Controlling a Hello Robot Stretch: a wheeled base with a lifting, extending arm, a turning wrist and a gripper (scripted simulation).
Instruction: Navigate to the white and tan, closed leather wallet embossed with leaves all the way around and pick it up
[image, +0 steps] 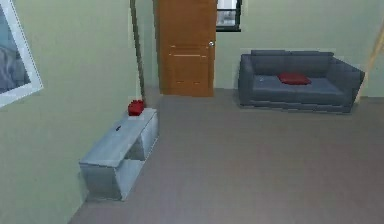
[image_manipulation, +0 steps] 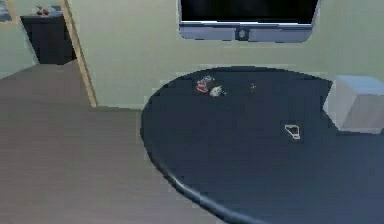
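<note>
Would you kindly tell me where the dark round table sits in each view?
Arm side view: the dark round table spans the lower right, below the wall screen.
Forward view: a sofa, door and white shelf stand here.
Shared landmark: the grey-brown floor.

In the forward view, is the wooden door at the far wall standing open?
Yes, the brown door stands open, to the left of the grey sofa.

light: even, soft, moderately bright | shadows: faint, under sofa (image: 272, 86) | distortion: tan wall trim (image_manipulation: 80, 55) leans near edge
</note>
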